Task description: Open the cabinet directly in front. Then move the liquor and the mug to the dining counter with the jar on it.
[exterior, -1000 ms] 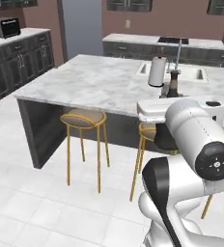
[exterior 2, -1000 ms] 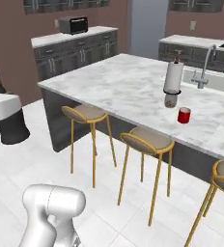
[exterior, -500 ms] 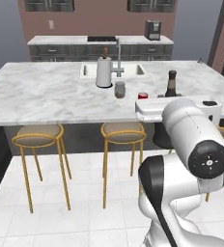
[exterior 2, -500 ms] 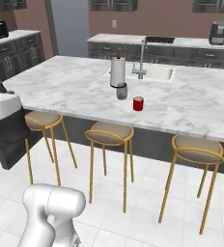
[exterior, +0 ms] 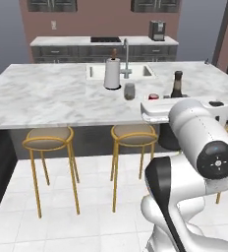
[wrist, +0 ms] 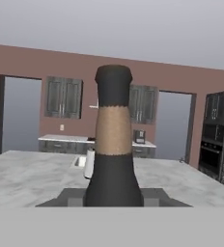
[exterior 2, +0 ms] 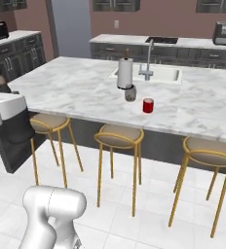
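In the left base view, the big marble desk (exterior: 47, 98) spans the middle of the frame. At its centre sit a sink (exterior: 120, 72) and a faucet (exterior: 126, 59), with a white paper towel roll (exterior: 112, 74) in front of them. Just right of the roll stands the small jar (exterior: 129, 91); its contents I cannot make out. Further right, only the top of the red mug (exterior: 154, 97) peeks over my white arm, and beside it the dark bottle (exterior: 177, 84) rises, neck up. Whether the bottle stands on the marble I cannot tell; my arm covers its base. A coffee machine (exterior: 157, 30) sits on the back desk at upper right. I can read no writing anywhere.

In the right base view, the mug (exterior 2: 148, 105) stands on the marble right of centre, apart from the jar (exterior 2: 130, 93), which is just below the towel roll (exterior 2: 124, 73). The mug's inside is hidden. At the far left edge, the bottle (exterior 2: 0, 80) shows above my hand's white body. Three yellow-legged stools (exterior 2: 119, 138) line the desk's near side.

In the hand view, the bottle (wrist: 113, 144) stands upright in the centre, with a dark cap, a tan band on the neck, no label. My pincer (wrist: 113, 198) is clenched around its body at the bottom of the frame.
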